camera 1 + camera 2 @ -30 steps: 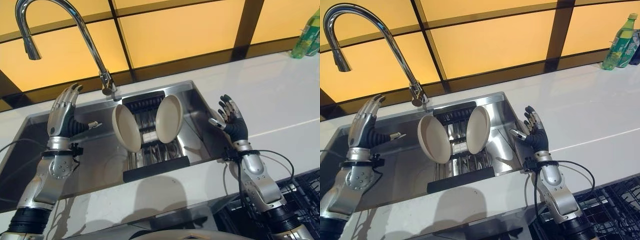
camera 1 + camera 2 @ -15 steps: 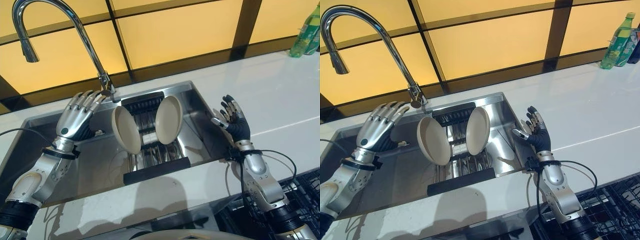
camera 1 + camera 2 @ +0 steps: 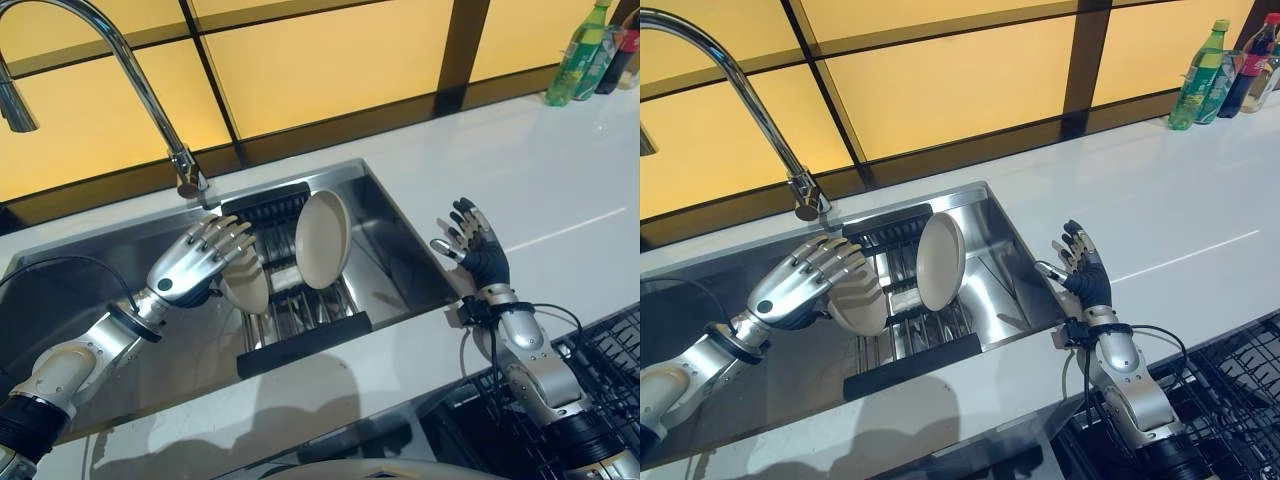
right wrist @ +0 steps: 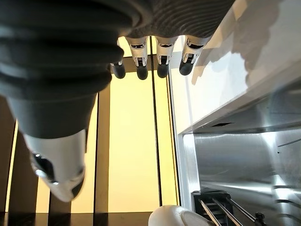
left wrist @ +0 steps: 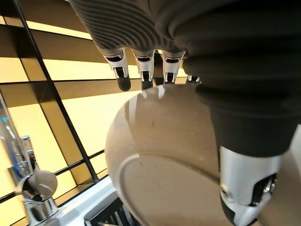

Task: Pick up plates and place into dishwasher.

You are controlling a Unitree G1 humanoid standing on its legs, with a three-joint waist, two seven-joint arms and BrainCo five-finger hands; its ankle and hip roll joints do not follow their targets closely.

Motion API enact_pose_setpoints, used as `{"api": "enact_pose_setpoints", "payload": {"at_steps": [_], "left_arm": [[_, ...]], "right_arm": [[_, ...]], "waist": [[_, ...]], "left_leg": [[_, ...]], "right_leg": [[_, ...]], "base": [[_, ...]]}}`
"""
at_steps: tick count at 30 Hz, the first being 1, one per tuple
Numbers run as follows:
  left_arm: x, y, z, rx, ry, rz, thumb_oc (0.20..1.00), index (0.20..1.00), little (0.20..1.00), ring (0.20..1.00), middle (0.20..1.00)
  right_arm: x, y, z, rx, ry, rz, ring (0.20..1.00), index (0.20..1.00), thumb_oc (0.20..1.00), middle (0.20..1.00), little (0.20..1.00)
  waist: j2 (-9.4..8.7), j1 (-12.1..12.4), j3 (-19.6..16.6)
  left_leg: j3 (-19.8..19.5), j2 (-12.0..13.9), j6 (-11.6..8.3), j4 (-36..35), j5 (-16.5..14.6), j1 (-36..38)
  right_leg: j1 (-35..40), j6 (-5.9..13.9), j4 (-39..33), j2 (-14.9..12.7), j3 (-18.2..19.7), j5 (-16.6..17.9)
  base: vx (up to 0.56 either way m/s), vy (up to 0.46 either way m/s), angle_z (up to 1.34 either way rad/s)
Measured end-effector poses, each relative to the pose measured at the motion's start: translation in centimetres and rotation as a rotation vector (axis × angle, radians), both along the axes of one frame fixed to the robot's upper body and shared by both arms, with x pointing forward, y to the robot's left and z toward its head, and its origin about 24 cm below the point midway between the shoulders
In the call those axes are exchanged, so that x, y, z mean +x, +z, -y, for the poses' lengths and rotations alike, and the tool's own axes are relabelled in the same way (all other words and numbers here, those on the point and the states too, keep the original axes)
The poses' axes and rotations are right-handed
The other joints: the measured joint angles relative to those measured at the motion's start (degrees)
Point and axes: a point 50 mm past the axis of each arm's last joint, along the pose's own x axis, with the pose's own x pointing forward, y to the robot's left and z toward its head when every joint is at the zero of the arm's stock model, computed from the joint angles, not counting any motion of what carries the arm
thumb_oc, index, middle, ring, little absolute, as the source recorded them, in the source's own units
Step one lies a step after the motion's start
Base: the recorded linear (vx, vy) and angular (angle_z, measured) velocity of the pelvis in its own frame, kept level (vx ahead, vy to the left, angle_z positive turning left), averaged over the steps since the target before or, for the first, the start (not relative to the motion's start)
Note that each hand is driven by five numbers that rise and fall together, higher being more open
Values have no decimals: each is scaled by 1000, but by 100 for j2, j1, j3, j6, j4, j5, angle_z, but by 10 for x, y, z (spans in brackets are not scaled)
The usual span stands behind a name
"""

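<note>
Over the sink, left hand fingers straight against a plate; right hand spread, empty.

left hand has reached over the near plate.

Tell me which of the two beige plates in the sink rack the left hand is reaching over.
The left hand is over the left beige plate; the right beige plate stands alone.

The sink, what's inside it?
Inside the sink a dark rack holds two beige plates: one stands free, the left hand covers much of the other.
</note>
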Motion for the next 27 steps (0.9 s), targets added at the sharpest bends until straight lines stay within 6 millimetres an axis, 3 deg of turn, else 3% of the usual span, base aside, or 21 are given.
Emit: {"api": "enact_pose_setpoints", "payload": {"at_steps": [7,11,21,22,23,24,27], "left_arm": [[2,-2,4,43,-25,-2,1000,1000,1000,1000,1000],[1,-14,9,125,-26,-111,1000,1000,1000,1000,1000],[7,-21,5,245,66,-238,1000,1000,1000,1000,1000],[7,-21,4,256,72,-242,583,583,583,583,583],[7,-21,4,265,80,-247,269,269,269,269,269],[7,-22,3,269,86,-251,200,200,200,200,200],[7,-22,3,278,95,-262,200,200,200,200,200]], "right_arm": [[-2,-2,1,-1,-6,-6,1000,1000,1000,1000,1000],[-2,2,2,-5,-9,15,1000,1000,1000,1000,1000],[-1,11,3,0,-4,52,1000,1000,1000,1000,1000],[-1,11,3,0,-4,53,1000,1000,1000,1000,1000],[-1,11,3,0,-4,55,1000,1000,1000,1000,1000],[-1,12,3,1,-4,56,1000,1000,1000,1000,1000],[-1,11,3,0,-5,56,1000,1000,1000,1000,1000]], "waist": [[4,-26,55],[52,-132,116],[102,-154,284],[97,-152,288],[94,-149,290],[94,-146,290],[93,-142,294]], "left_leg": [[116,-3,31,-3,-23,91],[134,-27,58,-2,-11,82],[248,-48,100,0,-18,95],[248,-49,100,1,-18,95],[248,-49,101,1,-19,96],[248,-49,101,1,-19,97],[248,-49,101,1,-19,115]], "right_leg": [[-30,38,97,-34,119,-28],[-115,74,217,-69,169,-53],[-197,105,327,-105,304,-74],[-196,105,327,-105,304,-74],[-195,105,326,-106,303,-74],[-194,105,326,-106,303,-74],[-191,106,324,-105,301,-74]], "base": [[47,12,-8],[19,11,-5],[41,2,-6],[38,-5,0],[43,-5,0],[34,-6,0],[0,0,0]]}}
